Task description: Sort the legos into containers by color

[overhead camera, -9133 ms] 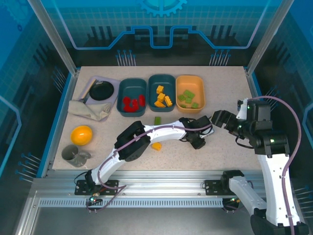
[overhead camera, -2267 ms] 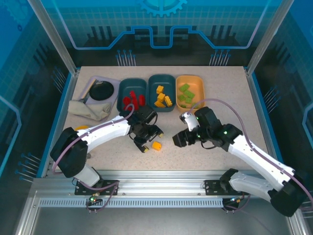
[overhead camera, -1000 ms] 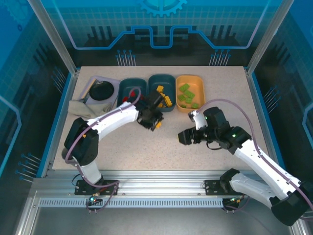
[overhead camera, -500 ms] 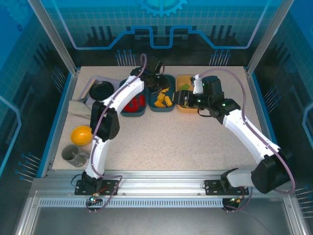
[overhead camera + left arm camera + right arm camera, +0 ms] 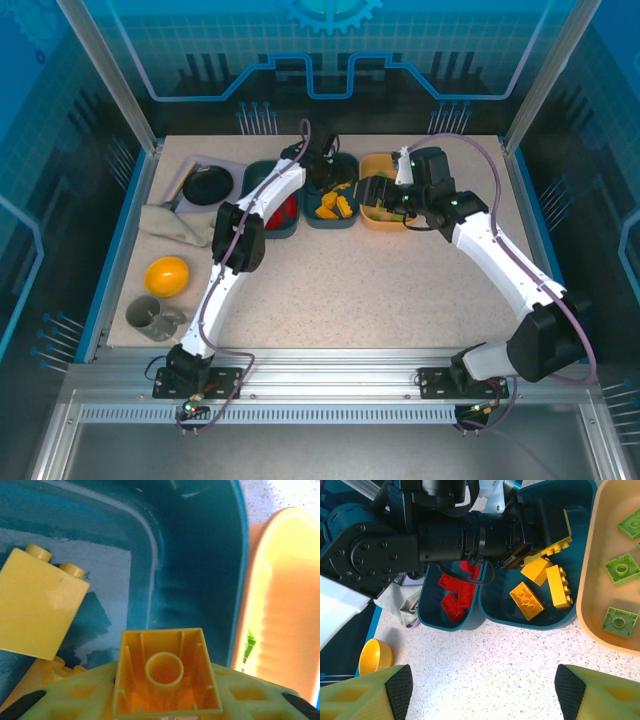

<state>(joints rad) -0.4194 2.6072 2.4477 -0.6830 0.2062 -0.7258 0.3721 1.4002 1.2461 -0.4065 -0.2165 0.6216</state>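
Over the middle teal tub (image 5: 500, 605), the left claw (image 5: 328, 176), just up from the bench (image 5: 400, 290), pinches an orange-yellow lego (image 5: 165, 675), while the right claw (image 5: 482, 692) gapes empty at the orange tub (image 5: 587, 600), so sorting looks nearly finished.

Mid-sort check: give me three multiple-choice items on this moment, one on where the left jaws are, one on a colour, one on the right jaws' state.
1. The left jaws hang over:
A) the left teal tub
B) the middle teal tub
C) the orange tub
2. The bricks in the left teal tub are:
A) green
B) yellow
C) red
3. The right jaws are:
A) open and empty
B) shut on a green brick
C) shut on a red brick
Answers: 1 B, the yellow brick they grip sits above that tub's floor. 2 C, the red bricks lie there. 3 A, the fingers stand wide apart with bare table between.
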